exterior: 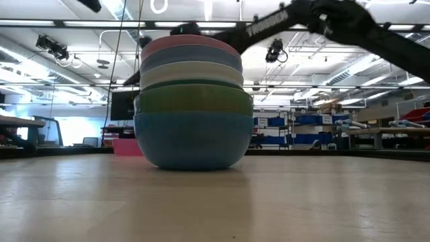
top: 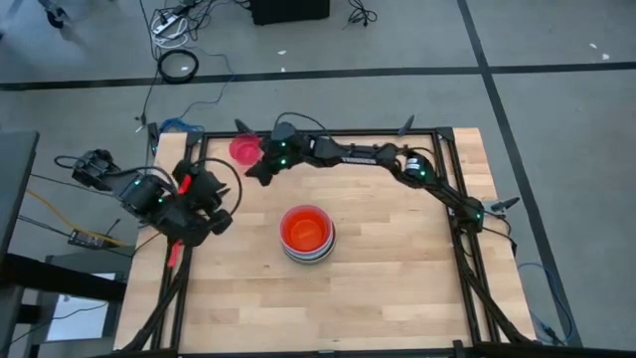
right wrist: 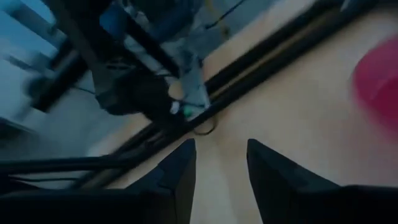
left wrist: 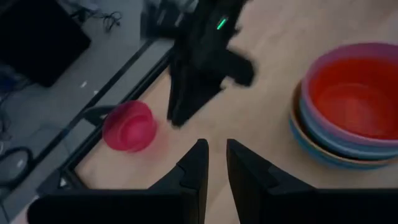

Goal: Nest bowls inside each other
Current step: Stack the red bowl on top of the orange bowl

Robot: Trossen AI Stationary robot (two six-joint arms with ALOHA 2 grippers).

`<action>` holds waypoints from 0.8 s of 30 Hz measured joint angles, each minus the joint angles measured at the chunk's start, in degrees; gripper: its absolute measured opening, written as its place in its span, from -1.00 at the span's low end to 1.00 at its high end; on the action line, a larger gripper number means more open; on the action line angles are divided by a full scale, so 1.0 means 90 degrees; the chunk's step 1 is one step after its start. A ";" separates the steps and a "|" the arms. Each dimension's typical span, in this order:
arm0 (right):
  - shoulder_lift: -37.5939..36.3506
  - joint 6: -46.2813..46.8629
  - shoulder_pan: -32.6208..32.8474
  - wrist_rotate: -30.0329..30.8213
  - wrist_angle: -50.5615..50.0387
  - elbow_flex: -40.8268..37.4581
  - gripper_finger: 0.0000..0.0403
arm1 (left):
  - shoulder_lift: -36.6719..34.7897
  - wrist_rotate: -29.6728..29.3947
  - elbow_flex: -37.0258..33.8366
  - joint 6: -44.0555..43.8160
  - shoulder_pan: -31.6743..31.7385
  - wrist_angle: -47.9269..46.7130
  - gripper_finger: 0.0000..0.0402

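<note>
Your right claw (top: 260,171) sits at the far left part of the bench (top: 397,268), at the end of an arm stretched across the far edge from the right side. Its two dark fingers (right wrist: 180,168) stand apart with bare wood between them, and they hold nothing. Your left claw (top: 221,217) moves over the left edge of the bench; its fingers (left wrist: 196,165) are close together with only a narrow gap, and nothing is between them.

Around you, the black frame rails (top: 328,133) border the bench on its far and side edges, and loose cables (top: 179,65) lie on the grey floor beyond. From the left wrist view, the right arm's dark body (left wrist: 205,56) stands between the left claw and the far edge.

The bench top is pale wood with a plank grain. The bowls are round, smooth plastic with plain rims. The stack (top: 307,235) rests near the middle of the bench, with an orange-red bowl (left wrist: 354,93) innermost. In the low view you see its sides from the bottom up: teal, green, white, light blue, pink (exterior: 190,46).

One pink bowl (top: 244,150) lies alone at the far left, just to the left of your right claw and close to the frame rail. In the right wrist view it shows only as a blurred pink shape (right wrist: 378,81) off to one side of the fingers, not between them. The stack is well apart from both claws.
</note>
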 joint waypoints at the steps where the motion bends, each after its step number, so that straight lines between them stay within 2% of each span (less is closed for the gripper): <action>1: -0.0191 -0.0373 0.0046 0.0270 -0.0209 -0.0002 -0.34 | -0.0049 -0.0002 -0.0155 -0.0018 0.0120 0.0023 -0.68; 3: -0.0667 -0.1198 0.0162 0.1003 -0.0782 -0.0003 -0.34 | -0.0170 0.0004 -0.0538 0.0060 0.0428 -0.0032 -0.68; 7: -0.1861 -0.3143 0.0561 0.3125 -0.2289 0.0009 -0.34 | -0.0191 0.0011 -0.1283 0.0156 0.1181 -0.0028 -0.68; 8: -0.2129 -0.3530 0.0686 0.3516 -0.2602 0.0010 -0.34 | -0.0192 0.0008 -0.1435 0.0264 0.1370 0.0042 -0.68; 10: -0.2614 -0.3947 0.0904 0.3857 -0.3096 0.0005 -0.34 | -0.0210 -0.0016 -0.1709 0.0640 0.1750 0.0290 -0.68; 14: -0.3619 -0.3970 0.1238 0.3433 -0.3884 0.0001 -0.34 | -0.0201 -0.0023 -0.2016 0.1975 0.2667 0.1469 -0.68; 17: -0.4332 -0.3693 0.1431 0.2474 -0.4523 0.0006 -0.34 | -0.0207 0.0110 -0.2167 0.3085 0.3557 0.2373 -0.68; 20: -0.4902 -0.3537 0.1709 0.2060 -0.4921 0.0003 -0.34 | -0.0206 0.0903 -0.2382 0.4322 0.4497 0.3513 -0.68; 24: -0.5517 -0.3480 0.2251 0.2261 -0.5169 0.0005 -0.34 | -0.0189 0.2137 -0.2589 0.5371 0.5847 0.4404 -0.68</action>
